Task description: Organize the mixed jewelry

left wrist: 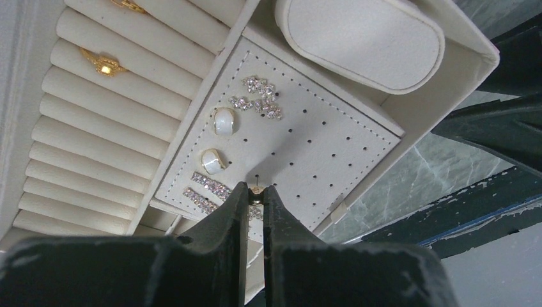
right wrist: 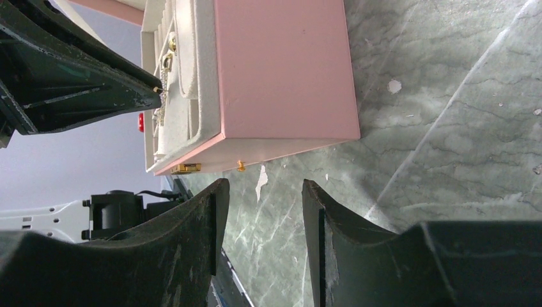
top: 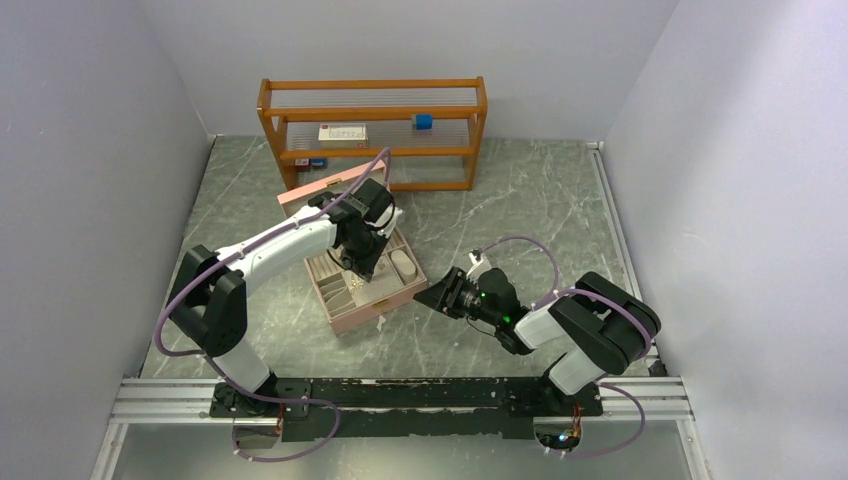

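Surroundings: a wooden shelf (top: 372, 135) stands at the back of the marble table (top: 520, 200), with a blue block (top: 423, 121) and a white card (top: 342, 132) on its middle tier.
In the way: the left arm reaches over the open pink jewelry box (top: 370, 312) and hides much of its inside from the top camera. The raised pink lid (top: 320, 190) stands behind the arm, between box and shelf.
Box, ring side: rows of cream ring rolls (left wrist: 96, 128), with a gold ring (left wrist: 102, 62) seated in one groove.
Box, earring panel: on a perforated cream panel (left wrist: 319, 147) sit two white oval earrings (left wrist: 224, 121), a crystal cluster (left wrist: 259, 96) and crystal bars (left wrist: 208, 188).
Box, far compartment: a cream cushion (left wrist: 361, 38) lies alone in it.
Box, front wall: a gold clasp (right wrist: 185, 167) is at its edge.
Mixed jewelry (left wrist: 213, 160): inside the box, spread over the ring rolls and the panel.
Left gripper (left wrist: 255, 193): jaws pinched narrow on a tiny gold piece (left wrist: 257, 189), just above the near edge of the panel.
Right gripper (right wrist: 265, 192): jaws parted with nothing between them, low over bare marble just beside the box's front wall.
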`<state>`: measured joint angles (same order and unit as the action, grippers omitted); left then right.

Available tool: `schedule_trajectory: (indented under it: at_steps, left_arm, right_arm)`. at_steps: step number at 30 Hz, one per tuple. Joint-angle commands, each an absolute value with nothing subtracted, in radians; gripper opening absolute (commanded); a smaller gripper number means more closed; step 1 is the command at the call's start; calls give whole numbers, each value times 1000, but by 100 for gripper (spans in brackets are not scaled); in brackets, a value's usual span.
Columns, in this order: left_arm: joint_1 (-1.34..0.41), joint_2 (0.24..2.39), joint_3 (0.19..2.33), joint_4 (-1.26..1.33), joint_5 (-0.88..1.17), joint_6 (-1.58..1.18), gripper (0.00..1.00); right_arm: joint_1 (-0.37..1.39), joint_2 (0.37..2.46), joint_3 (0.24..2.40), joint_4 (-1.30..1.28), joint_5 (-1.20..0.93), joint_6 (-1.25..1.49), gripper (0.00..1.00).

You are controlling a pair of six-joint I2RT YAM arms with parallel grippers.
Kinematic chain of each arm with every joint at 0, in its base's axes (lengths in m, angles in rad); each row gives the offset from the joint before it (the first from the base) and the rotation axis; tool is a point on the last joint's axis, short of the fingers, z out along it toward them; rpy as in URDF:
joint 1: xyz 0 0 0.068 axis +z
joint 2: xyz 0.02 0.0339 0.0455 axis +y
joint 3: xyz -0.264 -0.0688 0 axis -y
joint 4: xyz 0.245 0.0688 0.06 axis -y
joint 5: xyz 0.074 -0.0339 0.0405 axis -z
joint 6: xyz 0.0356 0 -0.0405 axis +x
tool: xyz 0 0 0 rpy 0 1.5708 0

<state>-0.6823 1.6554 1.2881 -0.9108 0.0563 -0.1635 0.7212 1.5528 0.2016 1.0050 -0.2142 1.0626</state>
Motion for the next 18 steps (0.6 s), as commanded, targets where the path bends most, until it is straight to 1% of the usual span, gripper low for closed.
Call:
schedule_trajectory:
  at_steps: [1,10,18]
  left_arm:
    - [-692,1662,1313,-916,66,-153,13]
    - [-697,1677,1311,-908,50,-165,15]
    - [-700,1665,1312,-908,78,-167,28]
  right_arm:
    - [726,1562,209,1034,-210,1055,50]
    - [726,1563,207,1035,-212,1055,50]
    - [726,1565,207,1038,-211,1056,50]
